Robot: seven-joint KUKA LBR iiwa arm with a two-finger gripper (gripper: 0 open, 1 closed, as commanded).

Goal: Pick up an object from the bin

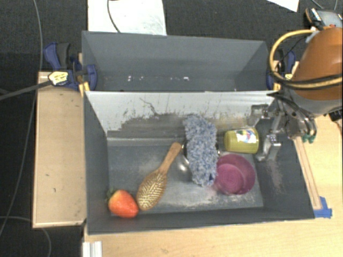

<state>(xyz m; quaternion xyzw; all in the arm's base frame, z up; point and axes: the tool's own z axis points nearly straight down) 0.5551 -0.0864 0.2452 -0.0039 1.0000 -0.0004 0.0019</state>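
Observation:
My gripper (266,146) hangs at the right side of the bin, its metal fingers pointing down just right of a yellow-green bottle (241,142) with a coloured label, which lies on its side. Nothing shows between the fingers. A magenta bowl (234,174) sits just below the bottle, left of and below the fingertips. A blue-grey fuzzy cloth (201,150) lies left of the bottle and bowl.
A wooden hairbrush (157,178) lies diagonally in the bin's middle, with a metal object (183,166) between it and the cloth. A red strawberry (122,204) rests in the front left corner. The orange-covered arm comes in over the right rim.

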